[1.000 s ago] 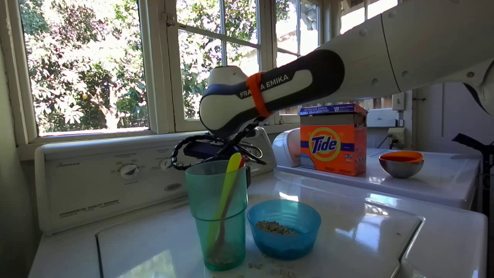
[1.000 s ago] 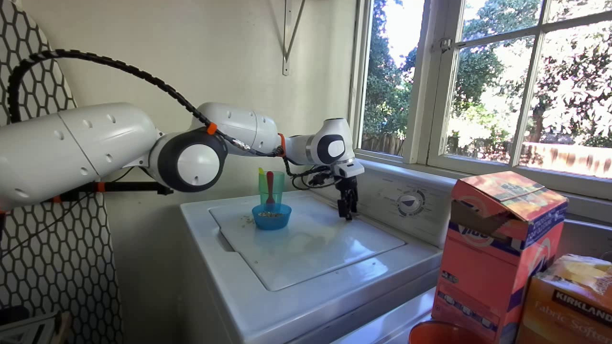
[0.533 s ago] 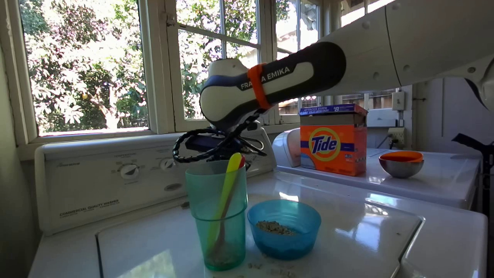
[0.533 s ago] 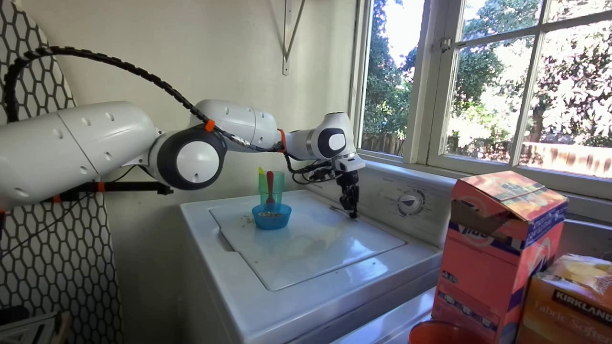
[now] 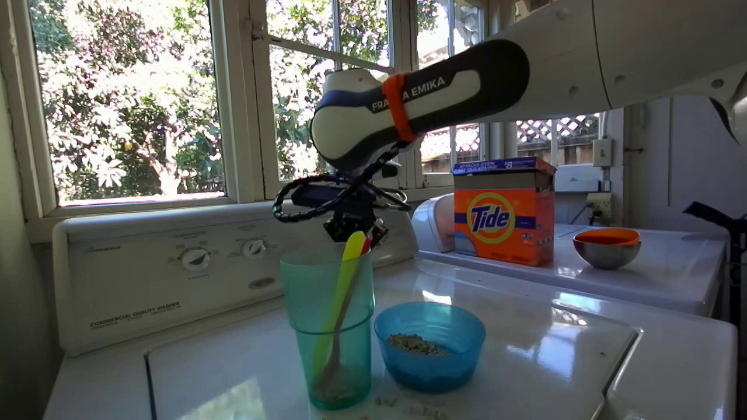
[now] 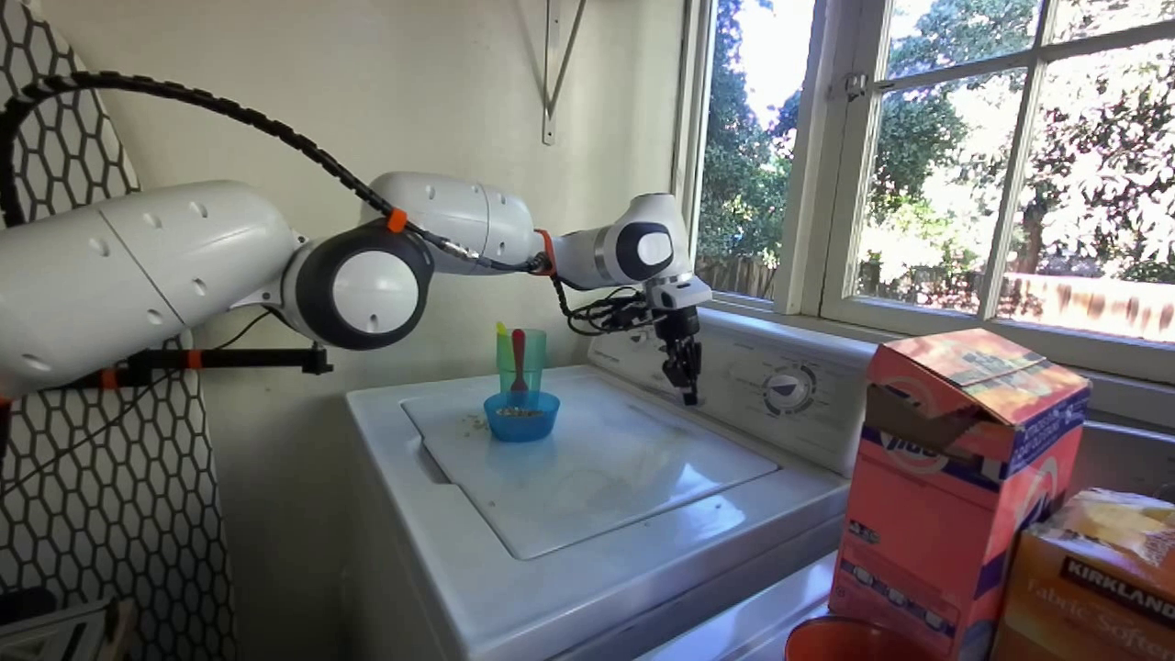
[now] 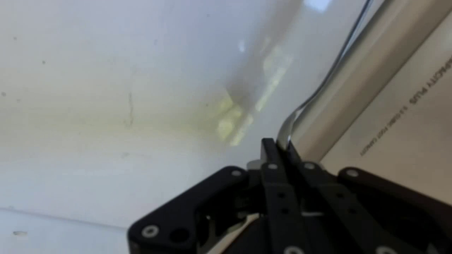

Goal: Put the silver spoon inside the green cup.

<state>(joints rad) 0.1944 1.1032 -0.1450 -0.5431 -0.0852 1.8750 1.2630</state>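
The silver spoon sits between the fingertips of my gripper, which is shut on it. In the wrist view its thin curved part meets the fingertips, and a thin length runs to the upper right. Too small to make out, the spoon does not show clearly in either exterior view. My gripper hangs by the washer's control panel. The green cup stands upright on the lid, holding a yellow-green utensil and a red one. In an exterior view the cup partly covers my gripper.
Touching or very near the cup is a blue bowl with dry bits inside; crumbs lie around it. The washer's back panel rises close behind the gripper. A Tide box and nested bowls are on the neighbouring machine.
My gripper has closed from open and come up from the washer lid, shifting slightly toward the control panel. Cup and bowl have stayed put.
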